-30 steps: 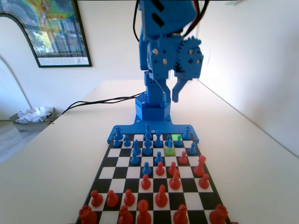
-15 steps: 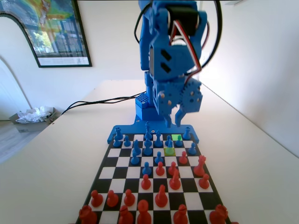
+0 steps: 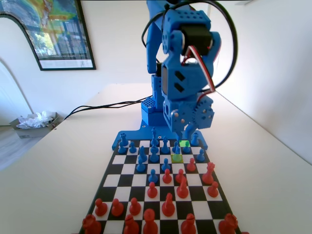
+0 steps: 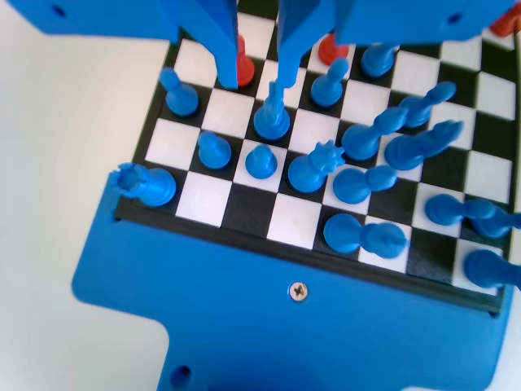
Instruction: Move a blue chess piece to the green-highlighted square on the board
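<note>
Tool [image 4: 259,61], jaws nearly shut, hovers over a blue pawn [image 4: 272,116] at upper centre; you lower squarely, avoiding neighbours, before gripping.

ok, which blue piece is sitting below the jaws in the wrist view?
The tall slim blue piece on a black square, just below the nearly shut gripper. The pawns around it stand outside the jaws.

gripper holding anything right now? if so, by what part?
Nothing held. The gripper hangs nearly shut above a blue piece, not closed on it.
</note>
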Controlling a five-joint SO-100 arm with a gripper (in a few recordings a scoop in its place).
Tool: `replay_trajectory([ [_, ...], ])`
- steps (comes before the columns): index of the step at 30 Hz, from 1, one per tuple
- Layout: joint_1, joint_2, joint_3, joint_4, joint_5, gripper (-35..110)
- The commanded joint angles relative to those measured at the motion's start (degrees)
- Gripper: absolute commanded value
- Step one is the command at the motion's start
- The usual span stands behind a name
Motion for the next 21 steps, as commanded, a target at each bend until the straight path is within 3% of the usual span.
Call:
replay_trajectory([
  [1, -0.53, 1.41, 1.05, -1.14, -1.23, 9],
  [21, 4.22, 0.62, 2.46, -4.31, -5.36, 9],
])
